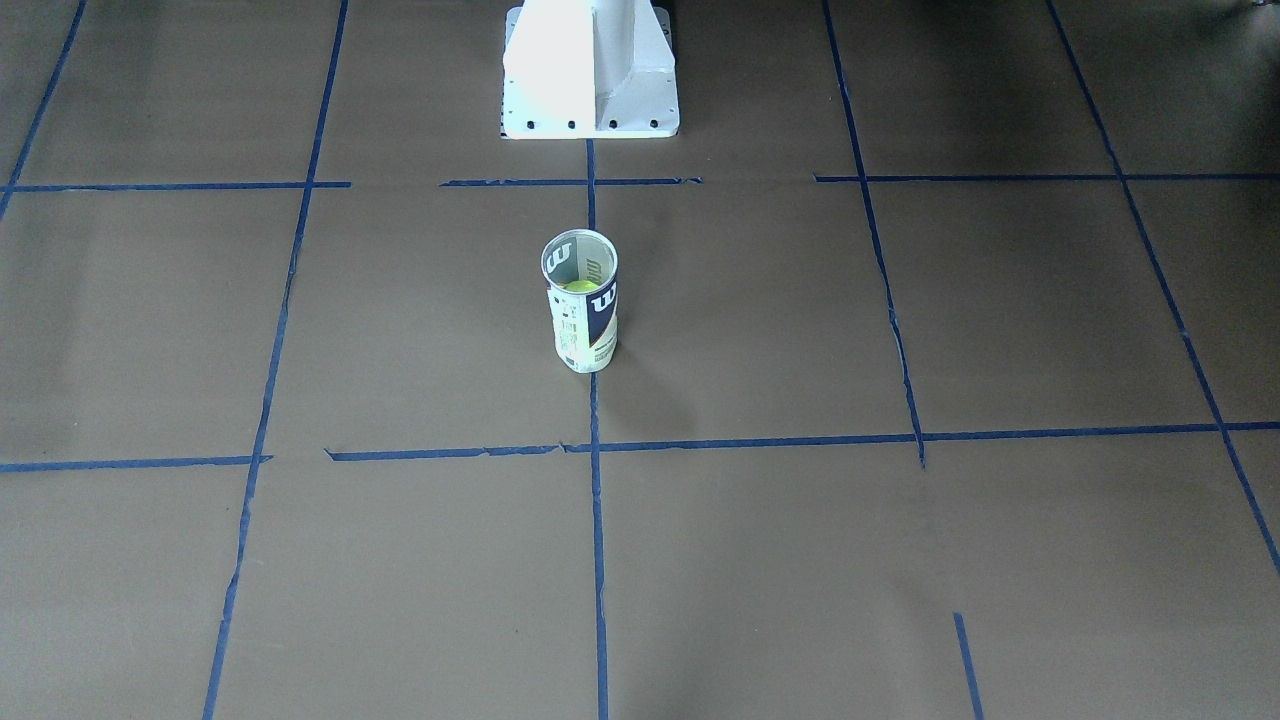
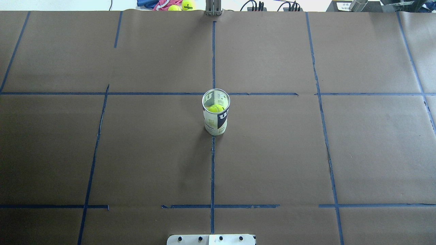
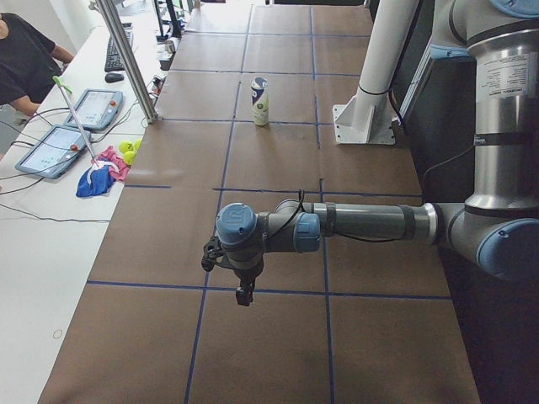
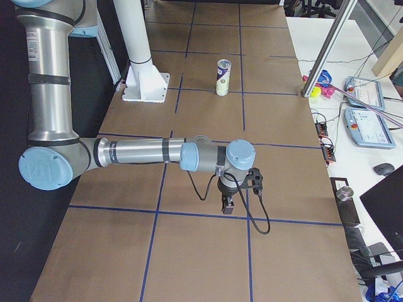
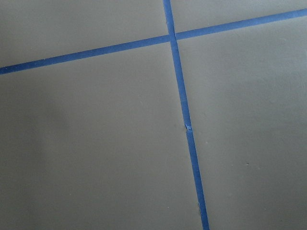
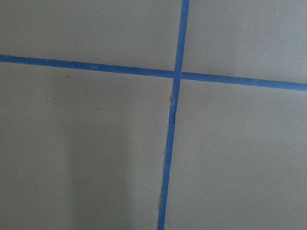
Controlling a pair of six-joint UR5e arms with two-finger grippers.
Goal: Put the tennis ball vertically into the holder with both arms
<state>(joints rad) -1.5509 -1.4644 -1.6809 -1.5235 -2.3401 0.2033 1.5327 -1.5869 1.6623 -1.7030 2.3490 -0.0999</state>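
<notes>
Brown paper gridded with blue tape (image 2: pixel 212 170) covers my table (image 2: pixel 272 153). At its middle, on the centre tape line, the holder (image 2: pixel 216 119) stands upright, long axis vertical and open mouth up. The tennis ball (image 2: pixel 215 109) sits inside it. My left gripper (image 3: pixel 242 290) and right gripper (image 4: pixel 227 204) hang fingers-down over opposite ends of the table, well apart from the holder. Whether either is clenched or released, I cannot tell.
</notes>
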